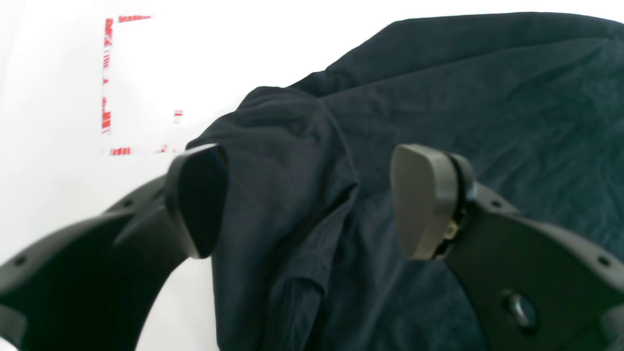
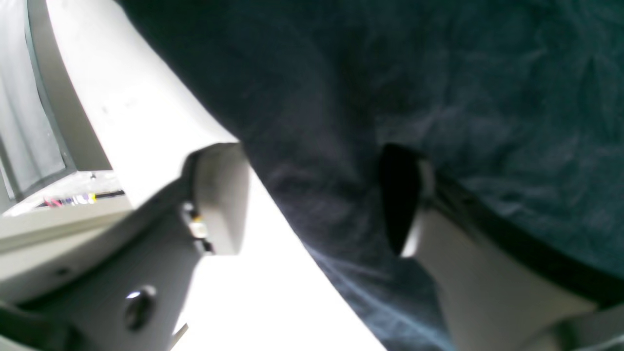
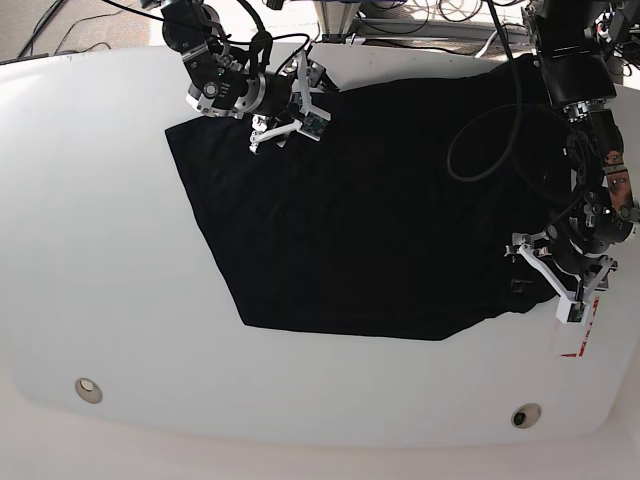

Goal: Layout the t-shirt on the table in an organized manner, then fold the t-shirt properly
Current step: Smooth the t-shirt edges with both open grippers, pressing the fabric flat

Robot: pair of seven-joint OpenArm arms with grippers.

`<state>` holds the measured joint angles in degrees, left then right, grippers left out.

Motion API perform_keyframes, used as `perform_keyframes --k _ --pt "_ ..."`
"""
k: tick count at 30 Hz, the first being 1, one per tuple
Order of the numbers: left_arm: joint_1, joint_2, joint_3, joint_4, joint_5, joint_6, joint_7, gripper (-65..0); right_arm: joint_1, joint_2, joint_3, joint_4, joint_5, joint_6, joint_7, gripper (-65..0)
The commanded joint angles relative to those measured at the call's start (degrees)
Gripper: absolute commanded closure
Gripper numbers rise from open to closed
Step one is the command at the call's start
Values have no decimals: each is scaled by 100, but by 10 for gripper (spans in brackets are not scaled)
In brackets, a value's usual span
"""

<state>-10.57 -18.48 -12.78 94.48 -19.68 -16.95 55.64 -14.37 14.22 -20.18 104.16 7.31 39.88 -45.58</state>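
The table (image 3: pixel 110 250) is the largest thing here, a glossy white top with rounded corners. All places below are given relative to the t-shirt (image 3: pixel 380 210), which lies spread on the middle and far part of the table, black and plain, mostly flat. In the base view its lower hem runs slanted from the left side toward the near edge of the table, and its right part is bunched.

Beyond the right edge of the t-shirt there is a red tape mark (image 1: pixel 107 83) on the white surface; in the left wrist view it shows as a broken rectangle outline (partly washed out by glare). Nearer to the viewer than the t-shirt's lower hem, two small round holes (image 3: pixel 88 389) sit in the table, one toward each near corner.

The left gripper (image 1: pixel 304 202) is at the right edge of the t-shirt, above a folded sleeve-like flap. Its jaws stand wide apart with cloth between them, not pinched.

The right gripper (image 2: pixel 312 200) is at the far left corner of the t-shirt. Its jaws are apart, one over the bare table and one over the cloth, with the fabric's edge running between them; nothing is pinched.
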Motion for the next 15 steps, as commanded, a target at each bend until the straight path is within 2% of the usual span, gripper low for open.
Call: perform_keyframes --k 1,9,15 --pt "-126 -73 -28 78 -49 -6 -153 -493 26 112 18 32 29 12 97 -320" --pt "-126 -73 -28 78 -49 -6 -153 -493 17 165 10 -64 21 12 97 -243" --pt "-117 -73 -28 78 -58 -6 -153 -493 -27 165 1 -47 21 12 62 -263"
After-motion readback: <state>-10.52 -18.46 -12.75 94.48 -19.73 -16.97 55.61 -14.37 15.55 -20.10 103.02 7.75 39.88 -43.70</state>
